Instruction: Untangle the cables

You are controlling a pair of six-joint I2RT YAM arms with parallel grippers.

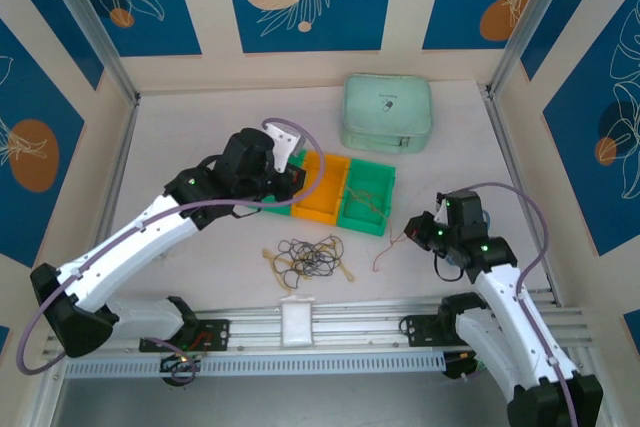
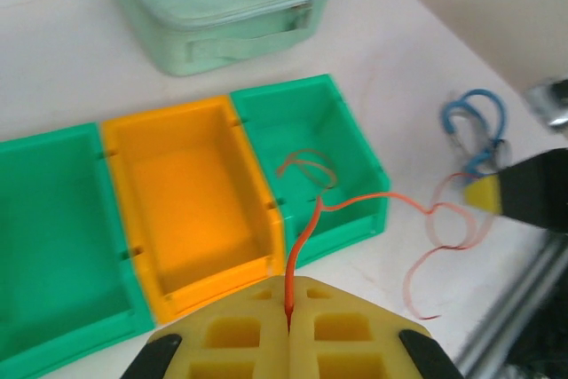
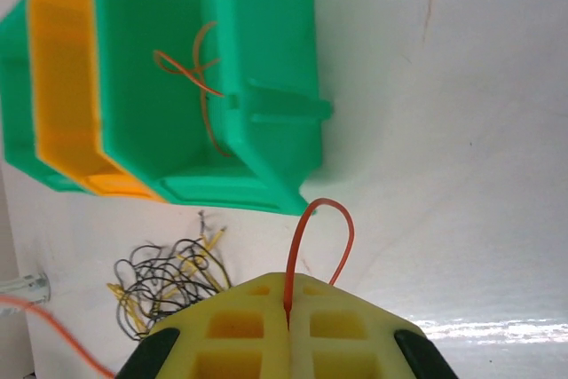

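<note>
Both grippers pinched on red-orange strands, the left high above the bin row, the right to the right of it.

Left gripper point(image 2: 288, 301): yellow pads pressed together, thin red-orange cable point(image 2: 306, 228) clamped in the seam. The cable climbs to the near wall of the right-hand green plastic bin point(image 2: 359, 219), bends right and trails in loose loops over the white table point(image 1: 200, 127) toward the right gripper point(image 3: 287, 301). Right gripper: pads likewise closed, on a red-orange loop point(image 3: 327, 206) arching out of the seam; same strand or not, cannot tell. On the table, apart from both grippers, lies the tangle of thin black and yellow cables point(image 1: 310, 259). Beyond stand three open bins side by side: green, orange plastic bin point(image 2: 186, 193), green. A thin orange-brown loop point(image 2: 306, 166) lies in the right-hand green one. Farthest is a mint-green rounded soft case point(image 2: 222, 6).
</note>
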